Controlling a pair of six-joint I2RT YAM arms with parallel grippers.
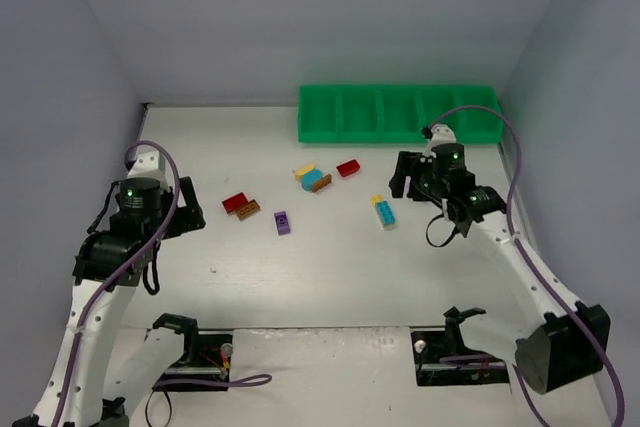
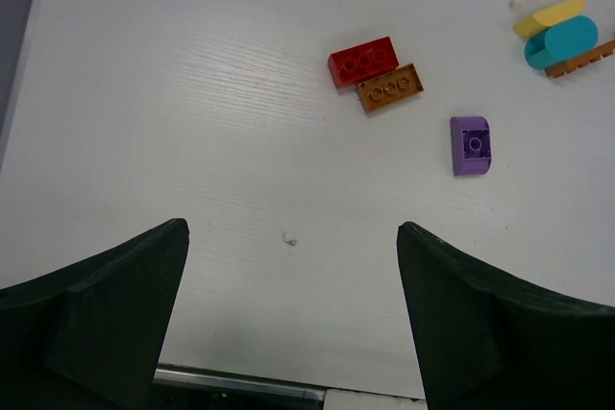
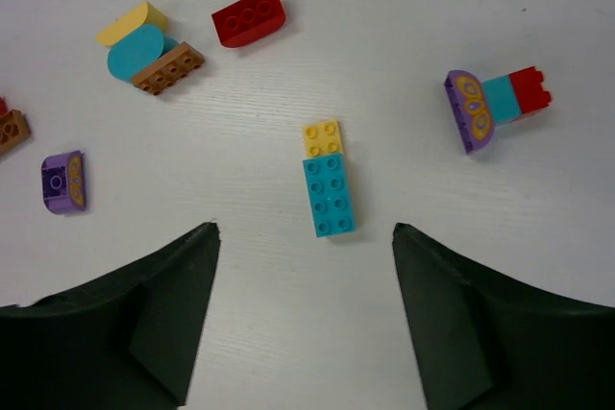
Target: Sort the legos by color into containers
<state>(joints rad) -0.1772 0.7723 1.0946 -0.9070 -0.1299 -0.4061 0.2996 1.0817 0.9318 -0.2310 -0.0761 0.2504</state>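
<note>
The yellow-and-light-blue stack (image 3: 329,180) lies flat on the surface (image 1: 330,277), right of centre. It's just ahead of the right fingers (image 3: 461,324), which are spread apart with nothing between them. These bricks look light, rigid and a bit slick, so I'd pinch the blue piece across its long sides. A purple-blue-red stack (image 3: 495,103) sits just right of it, and a red brick (image 3: 249,15) is further left. The left fingers (image 2: 106,314) are apart too, on the near side of a red-and-brown pair (image 2: 377,74). The green tray (image 1: 400,112) is at the far right.
</note>
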